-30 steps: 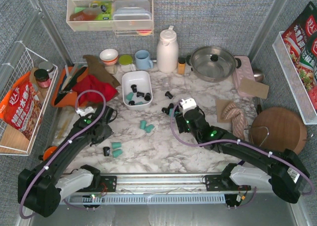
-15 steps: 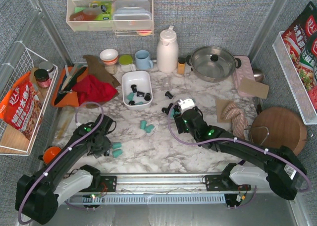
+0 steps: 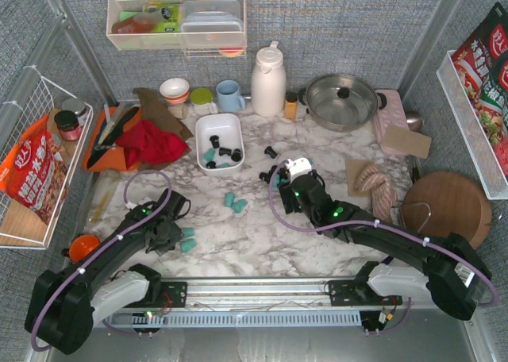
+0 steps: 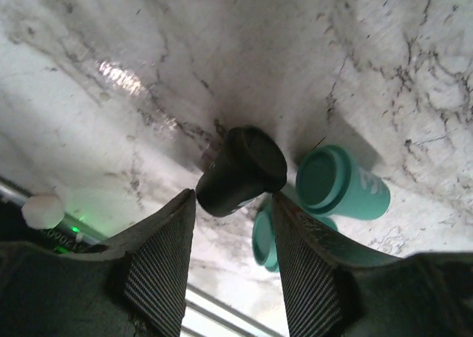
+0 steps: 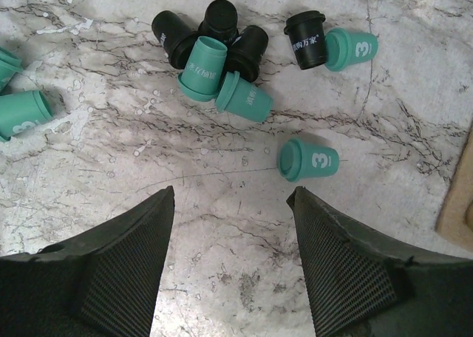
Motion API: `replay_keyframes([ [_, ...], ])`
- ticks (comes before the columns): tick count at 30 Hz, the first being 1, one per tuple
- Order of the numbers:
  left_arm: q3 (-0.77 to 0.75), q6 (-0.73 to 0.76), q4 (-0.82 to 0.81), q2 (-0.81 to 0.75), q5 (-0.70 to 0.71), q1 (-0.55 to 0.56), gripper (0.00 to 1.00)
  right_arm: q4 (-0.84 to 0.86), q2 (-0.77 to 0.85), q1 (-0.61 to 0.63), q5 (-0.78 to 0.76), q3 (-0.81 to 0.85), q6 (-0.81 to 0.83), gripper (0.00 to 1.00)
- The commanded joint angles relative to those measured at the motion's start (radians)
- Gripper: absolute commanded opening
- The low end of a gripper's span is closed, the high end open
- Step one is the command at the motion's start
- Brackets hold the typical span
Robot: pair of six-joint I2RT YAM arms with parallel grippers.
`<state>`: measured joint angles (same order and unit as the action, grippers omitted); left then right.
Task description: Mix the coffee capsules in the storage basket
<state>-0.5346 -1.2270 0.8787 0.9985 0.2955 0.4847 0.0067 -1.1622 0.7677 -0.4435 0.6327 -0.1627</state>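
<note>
- Left claw (image 4: 233, 197), low over the white marbled surface (image 4: 384, 49): narrow opening, one ribbed finger on either side of a black tapered plastic coffee capsule (image 4: 240, 171); firm contact not discernible.
- Black capsule: on its side on the surface, long axis diagonal in the left wrist view, flanged wide end to the upper right, narrow base between the fingertips.
- Just beside it, two teal tapered plastic coffee capsules: one (image 4: 344, 189) on its side, wide end toward the black capsule; the other (image 4: 263, 237) partly hidden behind the finger on the right of the view.
- Right claw (image 5: 230, 196): wide opening, nothing between the fingers, bare surface below.
- Ahead of the right claw: loose heap of black and teal capsules (image 5: 218, 52), long axes in mixed directions.
- Near the heap but apart from it: single teal capsule marked "3" (image 5: 309, 160), on its side, wide end to the left of the view, base to the right.
- Small white rectangular plastic storage basket (image 3: 220, 117): toward the rear of the surface, well apart from both claws, long axis front to back.
- Inside the basket: several black and teal capsules (image 3: 218, 154).
</note>
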Motion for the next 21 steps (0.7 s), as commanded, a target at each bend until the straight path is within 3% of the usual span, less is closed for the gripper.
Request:
replay_keyframes([
  [1,0.016,0.025,-0.126,0.034,0.033,0.0,0.55,0.024,-0.005,0.001,-0.016,0.009,-0.003,0.69],
  [15,0.023,0.05,-0.185,0.105,0.063,-0.001,0.52,0.027,-0.034,0.001,-0.026,0.013,0.0,0.7],
  [21,0.03,0.047,-0.176,0.057,0.1,-0.001,0.45,0.029,-0.043,0.001,-0.026,0.016,0.0,0.7],
])
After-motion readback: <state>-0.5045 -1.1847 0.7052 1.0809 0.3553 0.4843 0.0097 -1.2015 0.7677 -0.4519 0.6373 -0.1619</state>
